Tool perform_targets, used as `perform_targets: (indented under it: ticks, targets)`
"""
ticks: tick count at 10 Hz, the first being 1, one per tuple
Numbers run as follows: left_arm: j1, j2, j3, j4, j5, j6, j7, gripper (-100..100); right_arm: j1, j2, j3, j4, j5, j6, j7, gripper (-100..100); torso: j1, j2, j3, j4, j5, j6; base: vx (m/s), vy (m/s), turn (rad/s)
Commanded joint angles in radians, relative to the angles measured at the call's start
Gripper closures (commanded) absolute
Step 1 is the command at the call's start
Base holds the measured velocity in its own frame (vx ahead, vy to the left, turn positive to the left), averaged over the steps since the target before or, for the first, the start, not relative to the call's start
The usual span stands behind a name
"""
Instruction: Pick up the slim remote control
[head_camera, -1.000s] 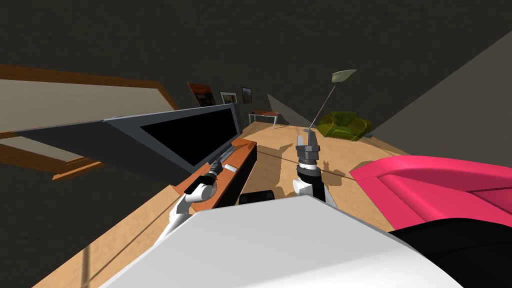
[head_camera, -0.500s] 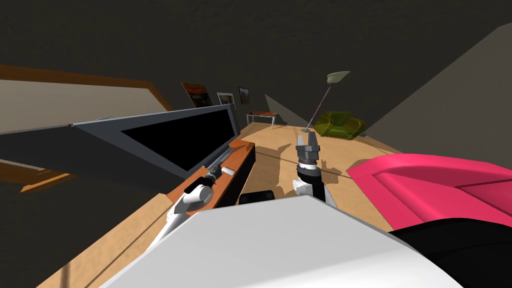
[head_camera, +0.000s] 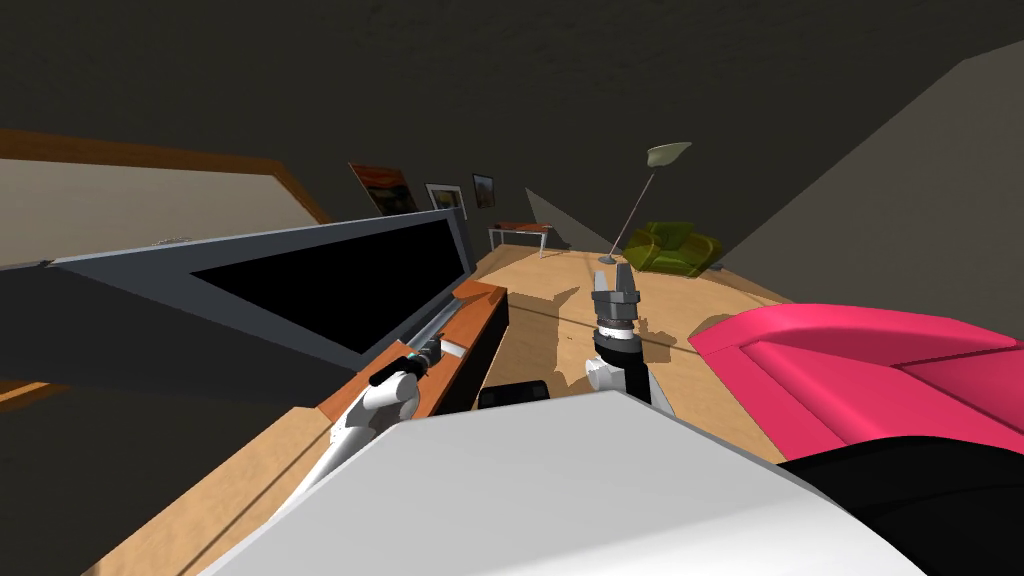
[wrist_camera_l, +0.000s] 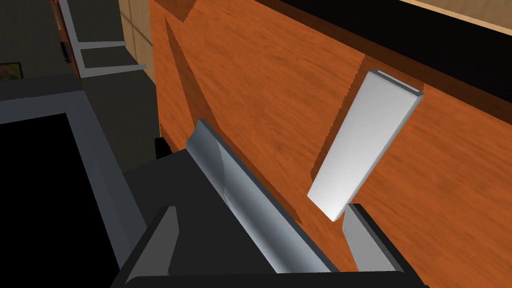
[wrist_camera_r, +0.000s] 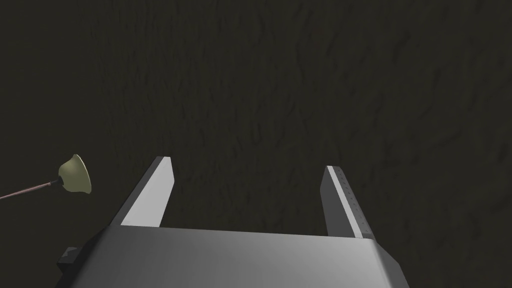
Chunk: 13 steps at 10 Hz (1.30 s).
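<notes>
Slim remote control (wrist_camera_l: 365, 145) is lying centre-left in head view; we're holding our left end effector (wrist_camera_l: 260, 210) wide to straddle it.

Living room of a home — television (head_camera: 340, 280) on a low worktop (head_camera: 478, 297), pink sofa (head_camera: 860, 370), green armchair (head_camera: 675, 248), floor lamp (head_camera: 668, 153), framed pictures (head_camera: 383, 188) — wooden floor (head_camera: 530, 275).

The head camera looks forward and slightly down, rolled, across the television (head_camera: 330, 285), the desk (head_camera: 478, 298) and a far-off floor lamp (head_camera: 667, 154). The left wrist camera sits close over that desk (wrist_camera_l: 280, 90) beside the television (wrist_camera_l: 40, 200), looking along the left gripper (wrist_camera_l: 262, 212). The right wrist camera looks along the right gripper (wrist_camera_r: 247, 167) at a dark surface and the lamp's shade (wrist_camera_r: 75, 174).
</notes>
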Motion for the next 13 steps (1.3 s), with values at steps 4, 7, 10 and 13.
perform_targets:
  ticks: [4, 7, 10, 13]
  targets:
    - [-0.012, 0.014, 0.009, 0.092, 0.013, 0.119, -0.024, -100, 0.0, 0.0, 0.0, 0.0, 0.0, 0.0, 0.0, 0, 0.0, -0.001, -0.001, 0.0, 0.0, 0.0, 0.074, -0.007, -0.086]
    - [-0.014, 0.022, 0.014, 0.128, 0.018, 0.195, -0.032, -100, 0.0, 0.0, 0.0, 0.0, 0.0, 0.0, 0.0, 0, 0.0, -0.002, -0.001, 0.0, 0.0, 0.0, 0.074, -0.004, -0.081]
    - [-0.016, 0.033, 0.024, 0.195, 0.02, 0.275, -0.044, -100, 0.0, 0.0, 0.0, 0.0, 0.0, 0.0, 0.0, 0, 0.001, -0.001, -0.001, 0.0, 0.0, -0.001, 0.073, 0.004, -0.11]
    - [-0.016, 0.036, 0.03, 0.226, 0.019, 0.328, -0.048, -100, 0.0, 0.0, 0.0, 0.0, 0.0, 0.0, 0.0, 0, 0.001, -0.001, -0.001, 0.0, 0.0, 0.0, 0.068, 0.008, -0.094]
